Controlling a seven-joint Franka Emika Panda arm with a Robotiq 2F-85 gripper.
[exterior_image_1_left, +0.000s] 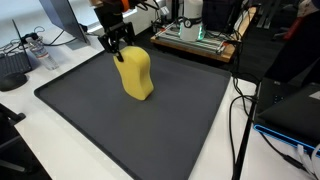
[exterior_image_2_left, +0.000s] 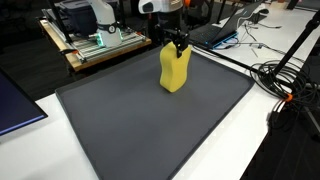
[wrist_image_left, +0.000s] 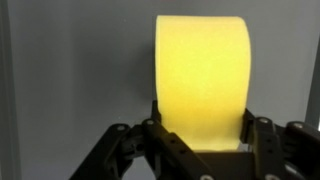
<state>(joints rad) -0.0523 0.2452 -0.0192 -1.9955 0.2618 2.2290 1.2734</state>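
The block (exterior_image_1_left: 137, 72) is showing a plain bright yellow all over, with no print or marking. The fingers (wrist_image_left: 148, 130) are showing matt black, and so is the rest of the gripper (exterior_image_1_left: 118, 50). The mat (exterior_image_1_left: 90, 120) is lying in an even dark grey, without pattern, and the table (exterior_image_1_left: 30, 105) around it is showing white. The cables (exterior_image_2_left: 285, 85) are running black across that white, one carrying an orange patch (exterior_image_2_left: 292, 97). The board (exterior_image_2_left: 90, 52) is showing light wood brown, and the device (exterior_image_2_left: 100, 38) on it is glowing green. A panel (exterior_image_2_left: 15, 105) is showing dark blue.
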